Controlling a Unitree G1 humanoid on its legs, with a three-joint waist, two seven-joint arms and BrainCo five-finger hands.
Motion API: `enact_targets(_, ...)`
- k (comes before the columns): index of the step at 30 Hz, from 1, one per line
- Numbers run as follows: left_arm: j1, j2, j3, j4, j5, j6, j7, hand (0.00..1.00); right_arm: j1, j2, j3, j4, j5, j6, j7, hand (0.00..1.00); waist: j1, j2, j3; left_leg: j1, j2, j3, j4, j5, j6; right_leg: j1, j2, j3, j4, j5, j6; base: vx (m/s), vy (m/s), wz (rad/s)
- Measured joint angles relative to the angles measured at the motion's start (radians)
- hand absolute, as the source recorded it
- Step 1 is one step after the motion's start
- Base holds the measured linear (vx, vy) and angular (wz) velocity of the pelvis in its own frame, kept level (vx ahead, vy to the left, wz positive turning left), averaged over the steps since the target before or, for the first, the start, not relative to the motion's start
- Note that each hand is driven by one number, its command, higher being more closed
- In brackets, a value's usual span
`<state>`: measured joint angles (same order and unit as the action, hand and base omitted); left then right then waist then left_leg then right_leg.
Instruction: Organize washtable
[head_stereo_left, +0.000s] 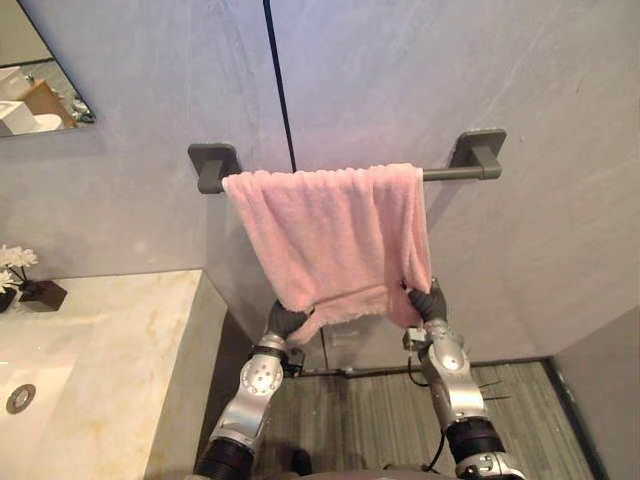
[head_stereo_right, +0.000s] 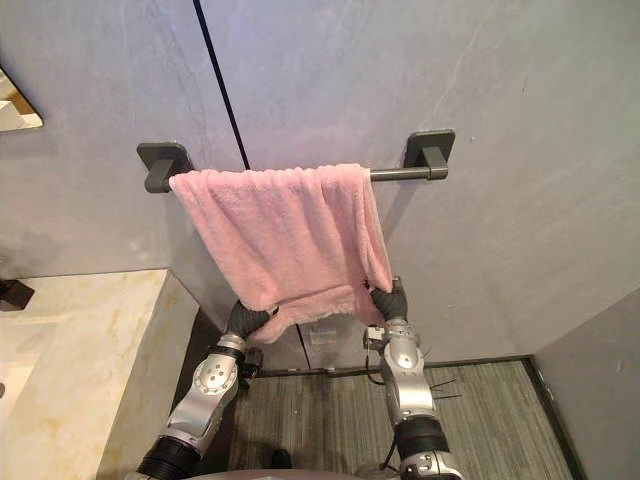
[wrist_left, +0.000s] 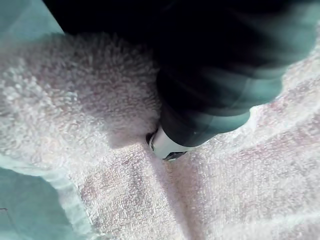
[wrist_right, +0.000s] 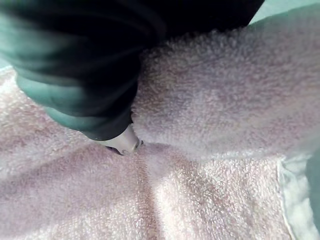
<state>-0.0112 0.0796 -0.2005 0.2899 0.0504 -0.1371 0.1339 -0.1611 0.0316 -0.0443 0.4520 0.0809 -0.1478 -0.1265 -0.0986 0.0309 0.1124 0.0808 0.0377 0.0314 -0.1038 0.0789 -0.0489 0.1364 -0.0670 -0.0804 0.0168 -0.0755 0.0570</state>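
Hanging towel (head_stereo_left: 330, 235), hem over robot hands (head_stereo_left: 285, 320) (head_stereo_left: 428, 300)

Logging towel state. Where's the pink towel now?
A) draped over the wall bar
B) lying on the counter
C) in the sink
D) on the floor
A: the pink towel hangs over the grey wall bar, its lower edge at the left robot hand and right robot hand.

pink towel (head_stereo_left: 330, 235) over rail (head_stereo_left: 450, 173); left hand (head_stereo_left: 287, 320), right hand (head_stereo_left: 428, 301) at hem
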Motion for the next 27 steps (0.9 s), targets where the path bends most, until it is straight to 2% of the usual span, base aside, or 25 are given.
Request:
enact_targets(6, -0.010, -0.001, 0.037, 0.047, -0.001, -0.005, 0.000, 1.00, -0.069, 0.005, 0.000, 0.093, 0.000, 0.000, 0.023, 1.00, 0.000, -0.003, 0.001, 0.000, -0.003, -0.001, 0.000, -0.001, 0.001, 0.003, -0.003, -0.002, -0.004, 0.000, 0.000, 0.00, 0.000, 0.00)
enact_targets(7, -0.012, -0.003, 0.046, 0.057, -0.001, -0.005, 0.000, 1.00, -0.085, 0.006, 0.000, 0.115, -0.001, 0.000, 0.025, 0.00, 0.000, -0.006, 0.002, 0.000, -0.004, -0.002, 0.000, 0.001, 0.004, 0.004, -0.004, -0.004, -0.006, 0.000, 0.000, 0.00, 0.000, 0.00)
enact_targets(8, -0.012, -0.004, 0.052, 0.060, -0.001, -0.006, 0.000, 0.00, -0.089, 0.006, 0.000, 0.124, -0.001, 0.000, 0.025, 0.00, -0.001, -0.007, 0.002, 0.000, -0.004, -0.002, 0.000, 0.002, 0.005, 0.005, -0.004, -0.005, -0.008, 0.000, 0.000, -0.01, -0.017, 0.04)
enact_targets(17, -0.013, -0.008, 0.097, 0.084, -0.022, -0.006, 0.021, 0.00, -0.082, -0.018, -0.038, 0.154, -0.015, 0.007, 0.018, 0.00, 0.000, -0.022, 0.013, 0.001, -0.006, -0.004, 0.000, 0.001, 0.006, 0.018, -0.005, -0.016, -0.021, 0.000, 0.001, 0.00, -0.009, 0.03)
enact_targets(21, -0.011, -0.007, 0.099, 0.106, -0.041, -0.003, 0.023, 0.00, -0.056, -0.030, -0.068, 0.150, -0.036, 0.027, -0.007, 0.00, 0.001, -0.028, 0.016, 0.001, -0.006, -0.003, 0.000, 0.001, 0.006, 0.019, -0.006, -0.017, -0.022, -0.001, 0.001, 0.00, 0.000, 0.00)
enact_targets(22, -0.010, -0.007, 0.099, 0.115, -0.042, 0.000, 0.023, 0.00, -0.050, -0.031, -0.075, 0.152, -0.041, 0.034, -0.010, 0.00, 0.001, -0.029, 0.016, 0.001, -0.006, -0.003, 0.000, 0.001, 0.006, 0.018, -0.006, -0.017, -0.022, -0.001, 0.001, 0.00, 0.000, 0.00)
enact_targets(25, 0.028, -0.003, 0.127, 0.195, -0.045, 0.048, 0.032, 0.00, 0.028, -0.065, -0.105, 0.195, -0.056, 0.111, -0.058, 0.00, 0.003, -0.031, 0.023, 0.000, -0.004, -0.002, 0.000, -0.002, 0.003, 0.017, -0.005, -0.016, -0.023, -0.001, 0.001, 0.00, 0.000, 0.00)
enact_targets(27, 0.073, 0.007, 0.130, 0.197, -0.053, 0.065, 0.043, 0.00, 0.083, -0.082, -0.110, 0.195, -0.064, 0.133, -0.076, 0.00, 0.002, -0.031, 0.024, -0.003, -0.003, -0.001, 0.000, -0.002, 0.002, 0.017, -0.004, -0.013, -0.023, -0.001, 0.000, 0.01, -0.026, -0.05)
